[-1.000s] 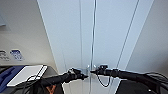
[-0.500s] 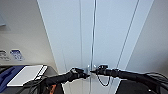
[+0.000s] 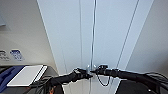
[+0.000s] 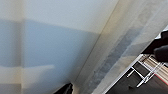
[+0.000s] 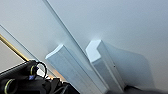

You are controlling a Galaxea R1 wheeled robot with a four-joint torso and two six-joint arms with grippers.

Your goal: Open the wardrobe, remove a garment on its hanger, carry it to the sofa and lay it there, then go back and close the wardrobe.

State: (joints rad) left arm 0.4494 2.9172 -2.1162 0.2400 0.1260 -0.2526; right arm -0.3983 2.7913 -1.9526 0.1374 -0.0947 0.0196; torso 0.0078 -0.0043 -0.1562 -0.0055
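wardrobe | doors shut | both tools at handles

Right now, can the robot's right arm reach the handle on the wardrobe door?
Probably yes. In the head view the right gripper is already up against the closed wardrobe, right by the two handles at the seam where the doors meet. Nothing stands between them.

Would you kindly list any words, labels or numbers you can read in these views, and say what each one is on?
None can be read.
Blue signs on the wall left of the wardrobe: markings too blurred to read.
Wardrobe doors and handles: plain white, no text.
White board at lower left: no legible print.
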